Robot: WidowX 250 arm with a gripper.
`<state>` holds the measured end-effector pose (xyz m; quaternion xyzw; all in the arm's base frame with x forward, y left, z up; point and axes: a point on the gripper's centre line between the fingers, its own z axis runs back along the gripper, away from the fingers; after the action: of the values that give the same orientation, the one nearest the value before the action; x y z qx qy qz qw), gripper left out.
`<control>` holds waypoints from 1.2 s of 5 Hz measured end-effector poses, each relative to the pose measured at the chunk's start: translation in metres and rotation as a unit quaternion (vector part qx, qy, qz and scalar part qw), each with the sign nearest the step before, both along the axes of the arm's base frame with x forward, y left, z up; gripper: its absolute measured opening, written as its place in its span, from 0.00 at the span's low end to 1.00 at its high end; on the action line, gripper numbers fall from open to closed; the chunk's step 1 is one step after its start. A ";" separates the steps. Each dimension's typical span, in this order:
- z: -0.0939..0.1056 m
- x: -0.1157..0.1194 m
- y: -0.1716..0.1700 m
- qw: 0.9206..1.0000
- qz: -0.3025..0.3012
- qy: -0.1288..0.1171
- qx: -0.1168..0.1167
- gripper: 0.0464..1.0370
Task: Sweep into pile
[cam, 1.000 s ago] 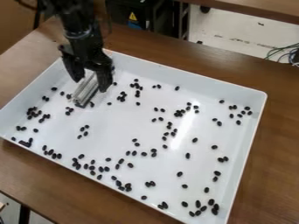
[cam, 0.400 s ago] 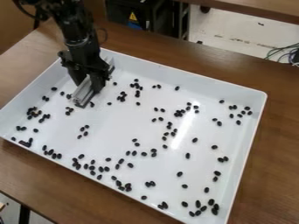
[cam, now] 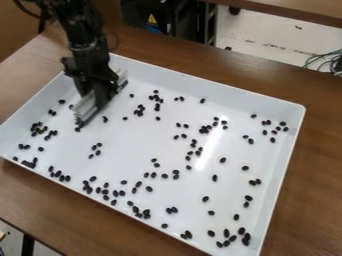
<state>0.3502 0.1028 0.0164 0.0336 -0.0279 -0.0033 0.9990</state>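
Note:
The black gripper [cam: 97, 95] hangs over the upper left part of the white tray [cam: 200, 82], shut on a grey sweeping tool [cam: 85, 109] with a flat, ribbed body. The tool's lower end is down at the tray floor, beside a few beans. Many small black beans [cam: 147, 189] lie scattered across the tray. Denser groups sit along the left side, along the front edge and in the near right corner. Part of the tool is hidden behind the gripper.
Raised walls run all around the tray, which stands on a brown wooden table [cam: 310, 165]. Behind the table are a dark cabinet [cam: 157, 17] and some cables [cam: 324, 61] at the right edge.
The gripper moved slightly left with the tool. The tool's lower end has shifted left, closer to beans there. The beans elsewhere stayed where they were.

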 end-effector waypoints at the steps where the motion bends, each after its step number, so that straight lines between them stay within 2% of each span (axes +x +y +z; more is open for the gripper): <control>1: 0.019 0.000 0.018 0.996 -0.060 0.034 0.051 0.31; 2: 0.032 0.008 0.032 0.995 -0.066 0.027 0.075 0.31; 3: 0.030 0.008 0.059 0.997 -0.035 0.020 0.064 0.31; 4: 0.015 0.007 0.066 0.998 -0.010 0.019 0.057 0.31; 5: 0.013 0.013 0.068 0.998 0.018 -0.004 0.057 0.31; 6: -0.002 0.003 0.064 0.998 0.027 0.006 0.064 0.31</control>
<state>0.3536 0.1671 0.0148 0.0982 -0.0211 0.0220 0.9947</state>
